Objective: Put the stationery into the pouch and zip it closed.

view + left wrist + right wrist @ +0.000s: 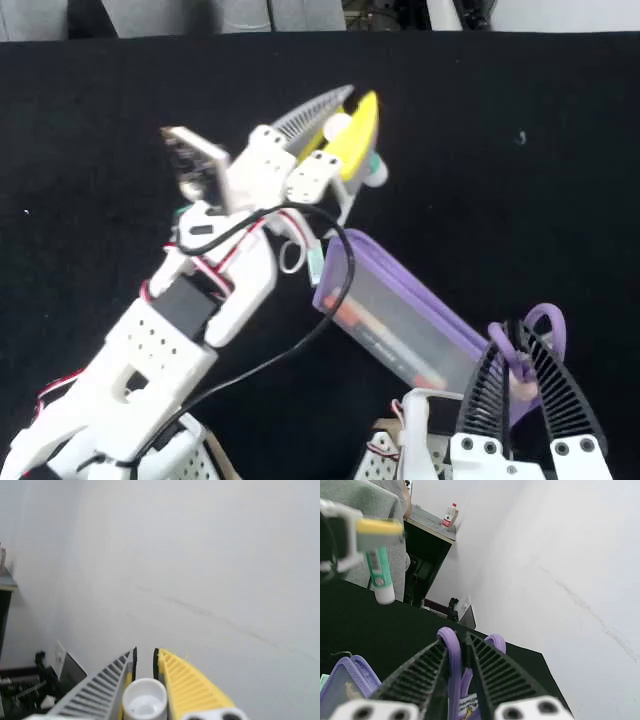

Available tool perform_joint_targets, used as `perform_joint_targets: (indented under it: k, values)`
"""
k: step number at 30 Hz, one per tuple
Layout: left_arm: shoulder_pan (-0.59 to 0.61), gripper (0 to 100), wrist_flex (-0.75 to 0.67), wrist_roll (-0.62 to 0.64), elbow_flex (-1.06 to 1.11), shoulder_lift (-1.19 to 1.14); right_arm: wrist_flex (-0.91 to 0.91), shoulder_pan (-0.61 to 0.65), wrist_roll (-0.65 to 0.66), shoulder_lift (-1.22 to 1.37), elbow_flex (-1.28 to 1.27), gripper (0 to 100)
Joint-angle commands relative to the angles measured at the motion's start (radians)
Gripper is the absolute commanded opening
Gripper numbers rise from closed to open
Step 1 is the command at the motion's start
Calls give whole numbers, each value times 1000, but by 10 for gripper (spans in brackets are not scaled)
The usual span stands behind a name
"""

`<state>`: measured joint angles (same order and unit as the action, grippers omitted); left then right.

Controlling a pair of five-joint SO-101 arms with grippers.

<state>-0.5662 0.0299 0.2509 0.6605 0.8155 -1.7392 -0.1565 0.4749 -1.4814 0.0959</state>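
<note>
The purple pouch [400, 310] is held slantwise above the black surface [520, 150]. Its clear side is turned up, so that an orange-marked item [360, 322] can be seen inside. At its near end the purple loop [546, 322] is pinched between the black fingers of the right tool [515, 345]. The jaws are closed tight on the loop, and hardly a gap is seen in the right wrist view.

This hold is judged to serve as a support: the pouch is kept aloft, and its far end, by the teal zip pull [318, 262], is presented to the other arm. Whether the mouth there is open cannot be told.

Just beyond that end, a green-and-white stick [372, 172] is held clear of the surface by the left tool [358, 98]. The grey and yellow jaws are narrowly parted and clamped on the stick's round body. The stick is set crosswise between them, apparently ready to be lowered into the pouch.
</note>
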Motion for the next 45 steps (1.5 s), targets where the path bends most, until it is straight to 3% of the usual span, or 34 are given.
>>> perform_joint_targets:
  k: [1,10,14,24,29,37,45]
  values:
    - [79,29,0,11,-105,107,-6,-3,8,19,1,13]
    - [197,29,219,12,-173,250,118,-6,-83,226,113,14]
    - [246,29,269,15,-165,313,124,-6,-86,401,303,14]
    - [295,29,446,15,-145,476,123,-5,-235,892,855,15]
    - [295,29,450,11,-36,597,135,-3,-371,1063,1044,52]
    - [295,29,454,9,110,804,284,80,-427,1133,1129,15]
    - [355,29,457,9,217,971,572,133,-756,1150,1084,15]
